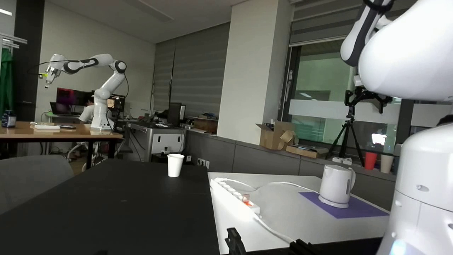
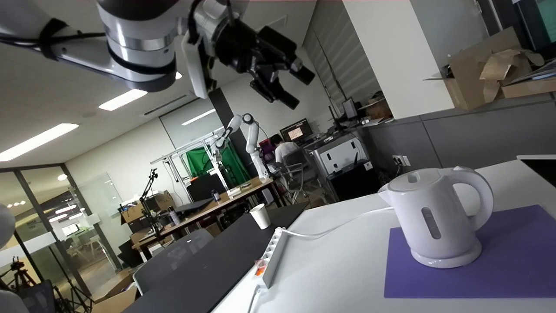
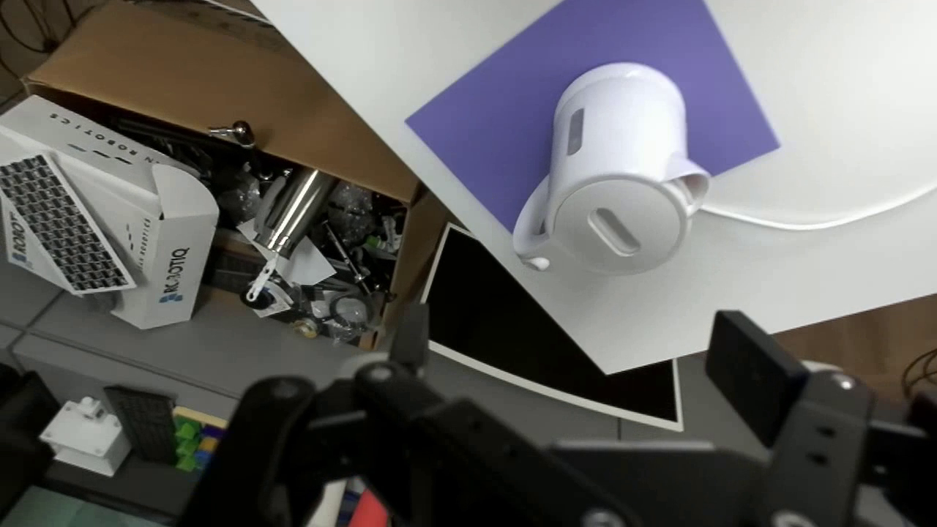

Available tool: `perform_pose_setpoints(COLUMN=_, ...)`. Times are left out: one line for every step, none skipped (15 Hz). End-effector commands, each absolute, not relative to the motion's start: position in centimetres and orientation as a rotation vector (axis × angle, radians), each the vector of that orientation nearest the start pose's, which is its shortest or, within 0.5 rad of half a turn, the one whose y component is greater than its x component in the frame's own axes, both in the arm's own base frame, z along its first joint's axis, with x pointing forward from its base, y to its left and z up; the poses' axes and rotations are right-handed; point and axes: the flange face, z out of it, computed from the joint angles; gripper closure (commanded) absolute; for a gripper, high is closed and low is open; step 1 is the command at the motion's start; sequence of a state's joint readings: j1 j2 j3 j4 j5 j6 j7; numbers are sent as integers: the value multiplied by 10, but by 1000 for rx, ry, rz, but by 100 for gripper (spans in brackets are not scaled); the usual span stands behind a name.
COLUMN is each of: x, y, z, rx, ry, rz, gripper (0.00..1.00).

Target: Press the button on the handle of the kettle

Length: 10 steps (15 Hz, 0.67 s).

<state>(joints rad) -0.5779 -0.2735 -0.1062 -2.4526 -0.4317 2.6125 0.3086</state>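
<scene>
The white kettle (image 2: 428,213) stands upright on its base on a purple sheet; it also shows in an exterior view (image 1: 334,186) and in the wrist view (image 3: 618,139). Its handle (image 2: 484,195) is on the side opposite the spout; in the wrist view the handle (image 3: 528,223) is at the kettle's left. A small white nub, the likely button (image 3: 539,263), shows at the handle's top, also in an exterior view (image 2: 461,168). My gripper (image 3: 584,357) is open and empty, its fingers wide apart. It hangs high above the table, apart from the kettle, and shows in both exterior views (image 1: 367,102) (image 2: 296,88).
The purple sheet (image 2: 517,252) lies on a white table (image 2: 339,269). A power strip (image 1: 235,194) and white cord (image 1: 283,183) lie there. A paper cup (image 1: 175,165) stands on the adjoining black table (image 1: 124,212). An open cardboard box (image 3: 241,80) stands beyond the table edge.
</scene>
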Motion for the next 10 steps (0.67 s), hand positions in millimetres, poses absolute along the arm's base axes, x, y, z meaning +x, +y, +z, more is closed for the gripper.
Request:
perform_pose_setpoints(x=417, y=-357, z=432, rx=-3151, ry=1372, rz=-713, gripper=33)
perform_pose_setpoints(x=427, y=-374, z=427, rx=-3098, ry=1461, rz=-748, gripper=40)
perform_pose_setpoints(x=436, y=-389, z=421, rx=-3052, ry=1530, rz=-771, gripper=47)
perform_pose_setpoints(x=446, y=-403, z=415, rx=-3005, ry=1601, rz=-790, gripper=55)
perform_pose_setpoints(x=455, y=-416, z=407, rx=-2958, ry=1670, rz=-797, gripper=62)
perform_pose_setpoints(x=465, y=-429, z=401, rx=-2914, ry=1741, rz=-810, gripper=69)
perform_pose_setpoints(x=475, y=-440, z=395, rx=-2881, ry=1802, rz=-815, gripper=75)
perform_pose_setpoints(x=486, y=-451, z=387, rx=-2864, ry=1846, rz=-815, gripper=81)
perform_pose_setpoints(x=495, y=-461, z=380, rx=-2841, ry=1887, rz=-821, gripper=89)
perform_pose_setpoints(x=506, y=-469, z=372, rx=-2820, ry=1913, rz=-814, gripper=96)
